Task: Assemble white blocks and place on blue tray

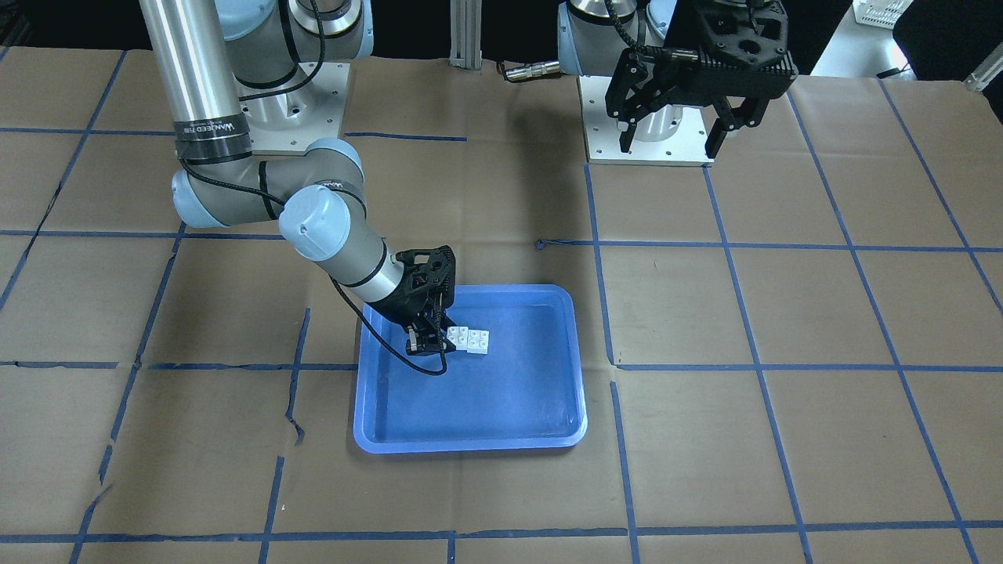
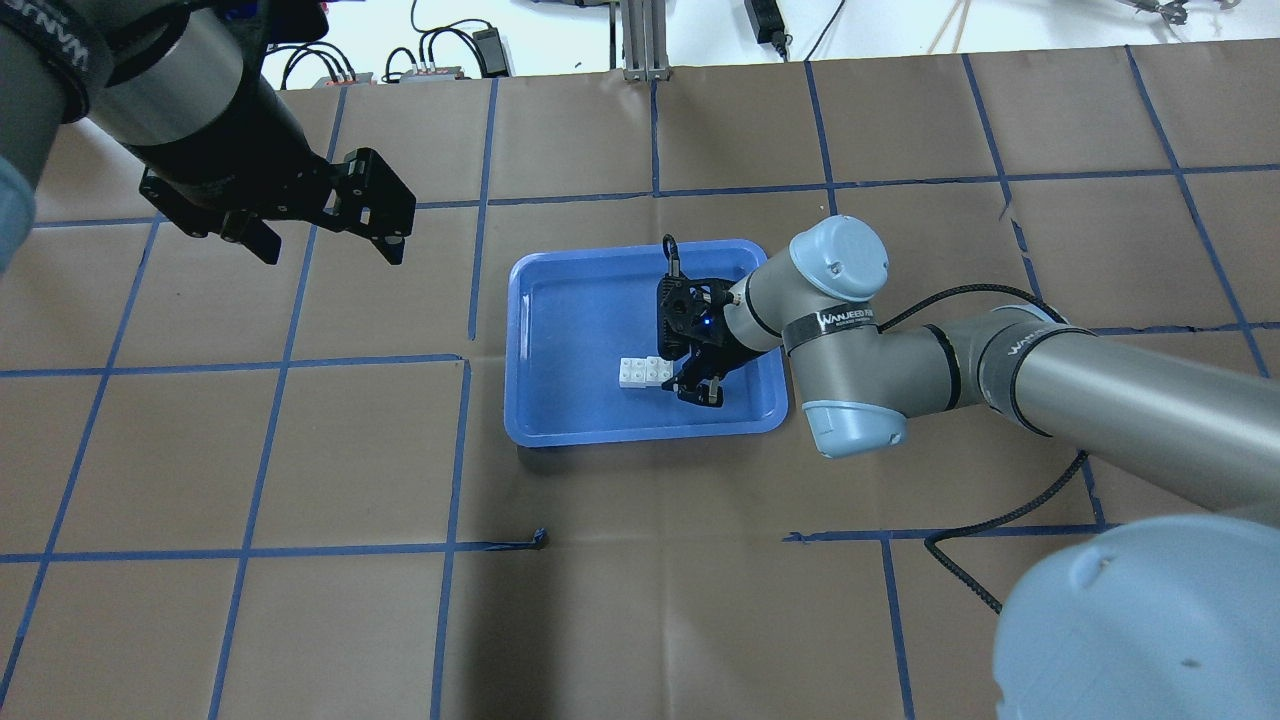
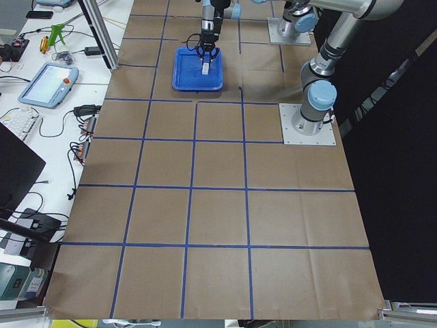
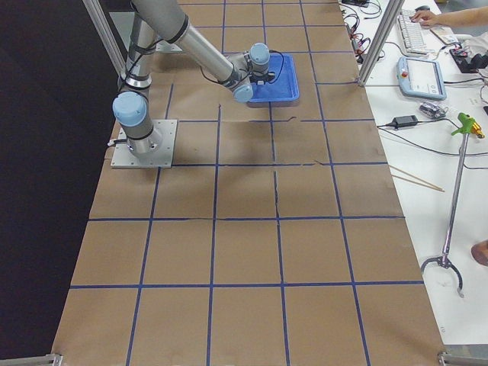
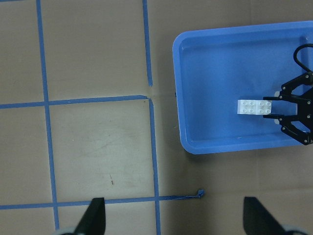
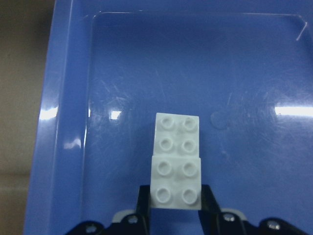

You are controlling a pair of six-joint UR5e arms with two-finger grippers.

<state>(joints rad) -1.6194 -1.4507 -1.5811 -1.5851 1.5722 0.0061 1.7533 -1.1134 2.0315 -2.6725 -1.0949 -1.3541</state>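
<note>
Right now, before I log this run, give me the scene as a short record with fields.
white blocks: two, touching in a row, inside the tray near its middle
blue tray: flat on the table, nothing in it but the blocks
right gripper: low in the tray, fingers against both sides of the block nearest it
left gripper: open, empty, raised well away from the tray
blocks set down or just above the floor: cannot tell
</note>
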